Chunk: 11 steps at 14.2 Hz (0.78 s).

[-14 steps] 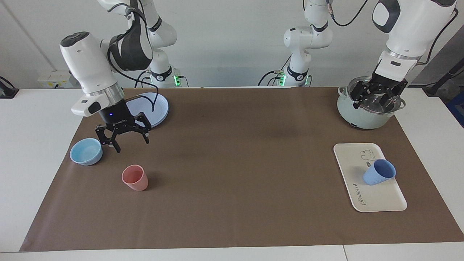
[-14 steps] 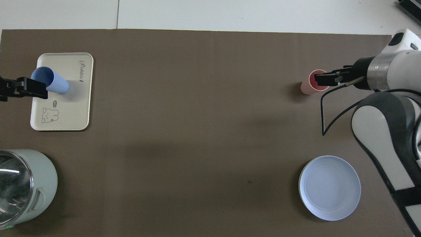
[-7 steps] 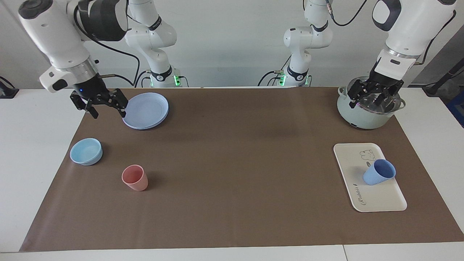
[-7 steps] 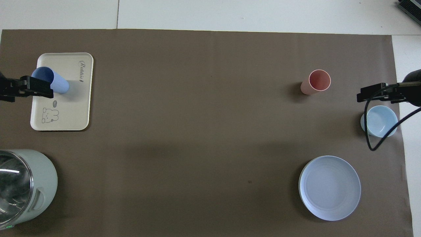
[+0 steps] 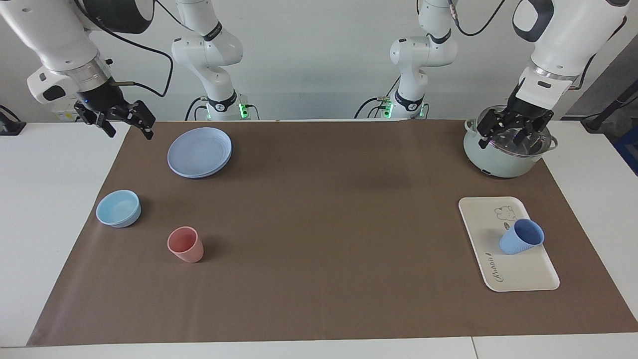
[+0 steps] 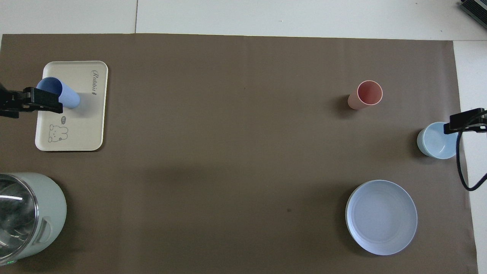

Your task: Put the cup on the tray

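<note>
The periwinkle-blue cup (image 5: 521,237) stands on the cream-white tray (image 5: 486,219) at the left arm's end of the table. Both also show in the overhead view, the cup (image 6: 62,94) on the tray (image 6: 83,125). My left gripper (image 5: 511,137) is open and empty, up in the air over the tray, apart from the cup. In the overhead view the left gripper (image 6: 26,103) overlaps the cup's rim. My right gripper (image 5: 129,127) is open and empty, raised near the light-blue bowl. Its tip (image 6: 466,121) shows at the overhead view's edge.
A pale green pot with a glass lid (image 5: 503,159) stands nearer to the robots than the tray. At the right arm's end are a round blue plate (image 5: 199,152), a light-blue bowl (image 5: 118,208) and a pink tumbler (image 5: 186,244). A brown mat covers the table.
My right gripper has risen from beside the pink tumbler and drawn back toward the robots, to near the bowl. My left gripper has stayed in place over the tray. The cup has stayed put.
</note>
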Available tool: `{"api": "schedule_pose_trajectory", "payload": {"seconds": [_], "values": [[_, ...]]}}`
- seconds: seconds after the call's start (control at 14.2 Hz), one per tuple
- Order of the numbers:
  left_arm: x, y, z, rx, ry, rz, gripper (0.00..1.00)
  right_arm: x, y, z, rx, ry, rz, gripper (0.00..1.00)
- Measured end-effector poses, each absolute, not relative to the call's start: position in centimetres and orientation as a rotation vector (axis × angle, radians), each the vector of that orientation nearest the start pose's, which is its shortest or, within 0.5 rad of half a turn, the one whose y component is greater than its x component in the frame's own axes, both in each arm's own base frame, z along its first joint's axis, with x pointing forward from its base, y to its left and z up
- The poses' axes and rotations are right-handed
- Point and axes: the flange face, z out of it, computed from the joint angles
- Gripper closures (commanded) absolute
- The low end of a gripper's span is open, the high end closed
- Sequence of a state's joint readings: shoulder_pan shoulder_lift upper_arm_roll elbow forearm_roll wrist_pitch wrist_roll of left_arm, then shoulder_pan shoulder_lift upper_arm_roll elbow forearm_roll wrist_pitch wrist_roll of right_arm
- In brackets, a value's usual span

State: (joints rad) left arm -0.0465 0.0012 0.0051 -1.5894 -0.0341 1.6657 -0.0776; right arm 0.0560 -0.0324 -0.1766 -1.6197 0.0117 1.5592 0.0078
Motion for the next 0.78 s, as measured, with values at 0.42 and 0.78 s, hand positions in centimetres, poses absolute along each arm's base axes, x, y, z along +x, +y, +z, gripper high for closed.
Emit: {"api": "schedule_pose_trajectory", "payload": {"seconds": [0.42,0.78], "values": [[56.4,-2.7,62.4,-3.176,-0.057,-0.116,0.00,54.4,-4.3,62.1,-3.132,0.132,-0.003,0.00],[56.4,-2.7,62.4,-3.176,-0.056,-0.116,0.00,54.5,-4.2,62.2,-3.162,0.122,-0.013,0.00]]}}
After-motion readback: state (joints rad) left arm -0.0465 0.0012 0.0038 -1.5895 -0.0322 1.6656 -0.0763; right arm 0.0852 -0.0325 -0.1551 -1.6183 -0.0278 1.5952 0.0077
